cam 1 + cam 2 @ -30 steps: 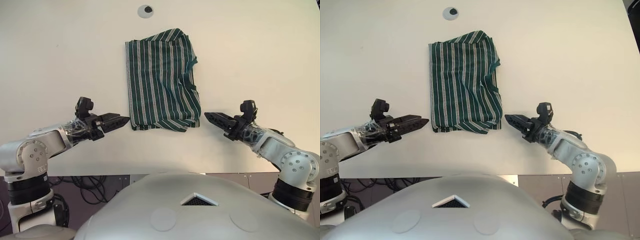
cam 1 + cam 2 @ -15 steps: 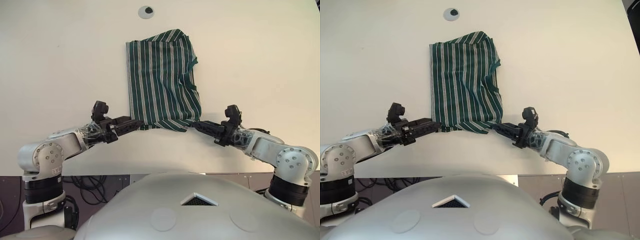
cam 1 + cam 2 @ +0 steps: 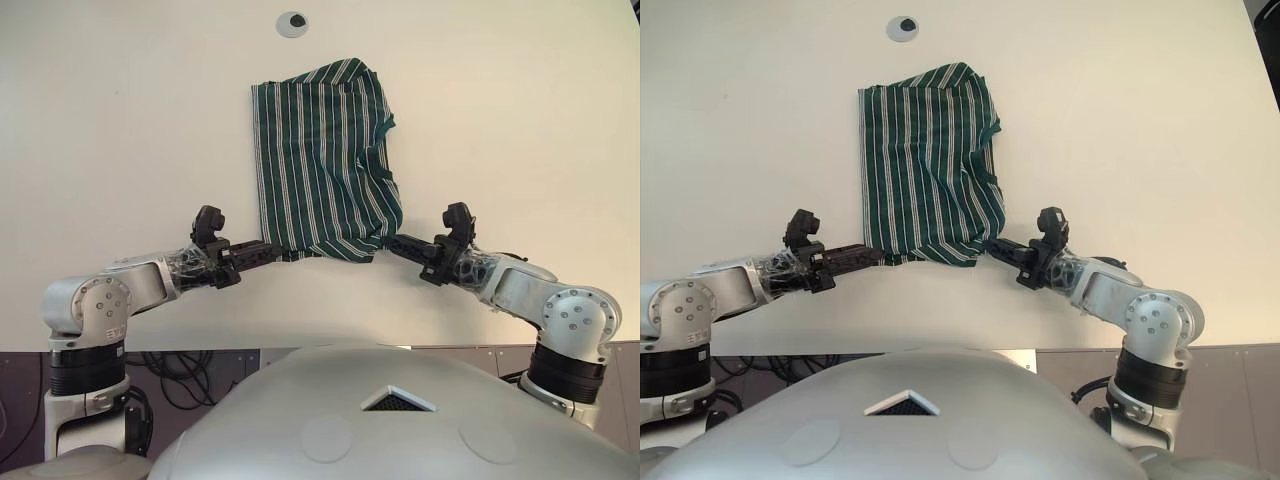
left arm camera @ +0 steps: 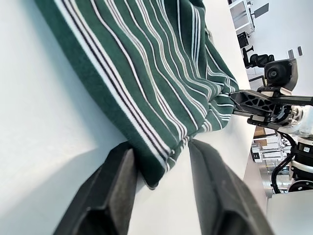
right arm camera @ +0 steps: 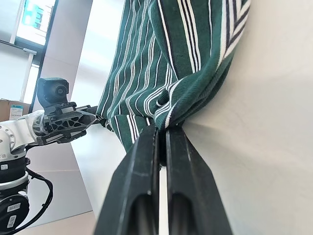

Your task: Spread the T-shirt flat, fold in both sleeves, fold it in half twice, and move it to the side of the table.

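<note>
The step in hand looks like the first half-fold, taken from the near hem. To do it well, the left gripper (image 3: 270, 249) should close on every layer at its corner before either arm lifts. Both corners should then rise together and travel level to the far edge, so the stripes stay square.

The left gripper's fingers (image 4: 120, 186) are spread, straddling the near-left hem corner, with cloth between them. The right gripper (image 3: 392, 242) has its fingers pressed together, pinching the bunched near-right corner. Beyond them the shirt (image 3: 320, 160), sleeves already in, lies flat on the table (image 3: 120, 120), stretching away from both grippers at mid-table.
</note>
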